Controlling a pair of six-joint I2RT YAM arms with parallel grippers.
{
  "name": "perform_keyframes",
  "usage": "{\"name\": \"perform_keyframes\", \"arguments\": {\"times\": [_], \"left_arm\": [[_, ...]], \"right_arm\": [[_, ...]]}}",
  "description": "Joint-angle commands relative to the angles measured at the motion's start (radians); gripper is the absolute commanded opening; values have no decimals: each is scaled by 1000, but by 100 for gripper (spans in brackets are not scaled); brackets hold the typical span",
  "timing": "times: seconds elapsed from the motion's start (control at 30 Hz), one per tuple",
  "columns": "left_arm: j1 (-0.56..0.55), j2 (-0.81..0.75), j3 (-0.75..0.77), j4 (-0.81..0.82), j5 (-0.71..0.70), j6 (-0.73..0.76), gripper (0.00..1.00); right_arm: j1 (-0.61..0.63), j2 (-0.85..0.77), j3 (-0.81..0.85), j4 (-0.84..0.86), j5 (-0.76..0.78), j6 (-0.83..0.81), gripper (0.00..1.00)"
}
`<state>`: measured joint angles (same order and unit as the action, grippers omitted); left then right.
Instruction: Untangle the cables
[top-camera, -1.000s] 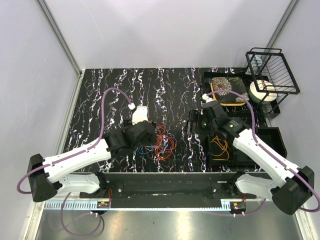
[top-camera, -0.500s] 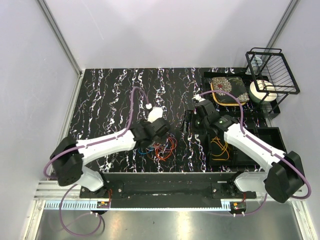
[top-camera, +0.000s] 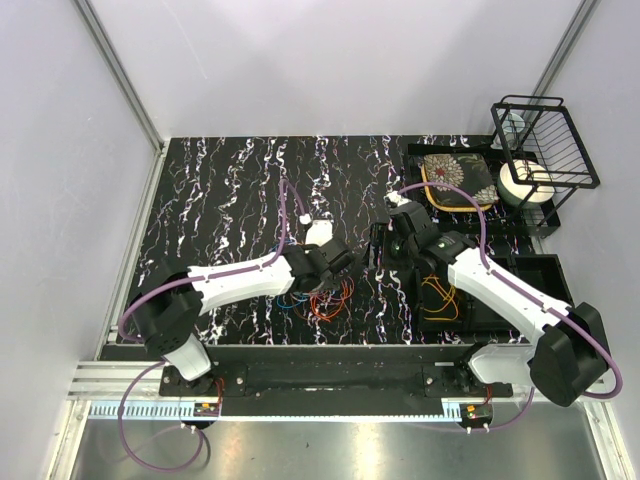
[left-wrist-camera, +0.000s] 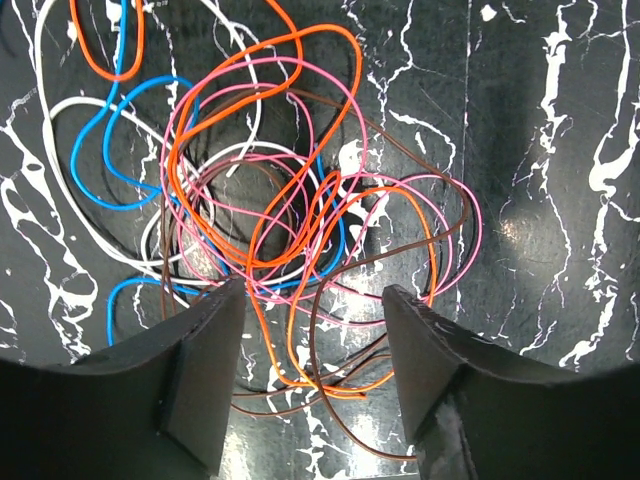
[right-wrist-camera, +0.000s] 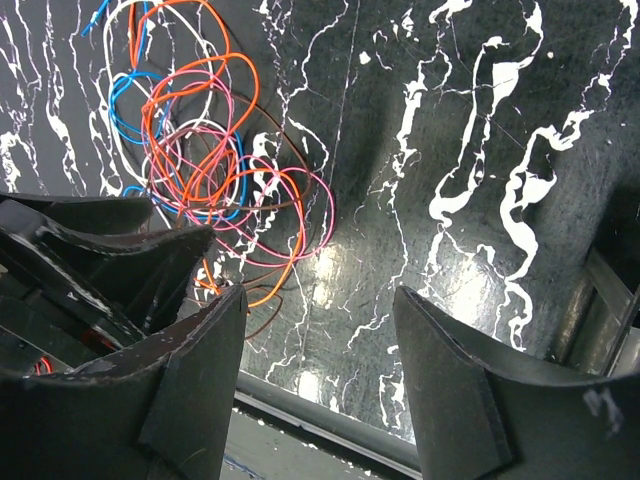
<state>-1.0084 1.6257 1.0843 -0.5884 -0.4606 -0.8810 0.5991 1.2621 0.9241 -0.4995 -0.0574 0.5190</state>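
Near the worktop (top-camera: 220, 200)'s front edge, the cables (left-wrist-camera: 290, 230) are straddled by the wide left tool (left-wrist-camera: 315, 295); the right tool (right-wrist-camera: 320, 295) is held wide, empty.

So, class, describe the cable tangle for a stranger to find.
Find the marbled table, then its front edge between the arms. The tangle lies under the left claw: orange, pink, blue and white loops, unlike the orange coil in the bin.

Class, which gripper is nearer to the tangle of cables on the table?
Left. The left gripper hangs directly over the cable tangle, with wires between its open jaws. The right gripper is off to the tangle's right, not over it.
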Motion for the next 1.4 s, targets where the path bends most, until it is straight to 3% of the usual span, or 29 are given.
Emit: {"name": "perform_keyframes", "arguments": {"times": [0.0,0.1,0.3,0.37,0.43,0.53,0.7,0.83,1.03,1.17,1.37], "left_arm": [[2,8,16,1,7,-55,54],[4,16,12,2,14,-58,44],[4,33,0,1,16,-73,39],[4,37,-4,1,16,-76,24],[4,34,3,-7,8,-75,0],[2,-7,52,-80,-36,-29,0],[19,-130,376,-341,-203,100,0],[48,-208,629,-367,-208,328,0],[47,-181,1045,-441,-196,528,0],[47,-205,1031,-421,-193,554,0],[45,-315,694,-314,-89,502,0]], "right_arm": [[-9,-20,1,4,1,-22,66],[-9,-10,2,1,-2,-19,66],[-7,-3,7,-7,-2,-14,65],[-7,2,10,-14,1,-16,65],[-7,2,12,-22,2,-16,64],[-9,-6,18,-33,16,-14,63],[-10,-39,30,-40,51,-7,62],[-10,-53,45,-37,51,10,59],[-12,-70,67,-43,79,35,59],[-12,-108,73,-60,91,44,59],[-12,-182,91,-93,116,24,63]]}}
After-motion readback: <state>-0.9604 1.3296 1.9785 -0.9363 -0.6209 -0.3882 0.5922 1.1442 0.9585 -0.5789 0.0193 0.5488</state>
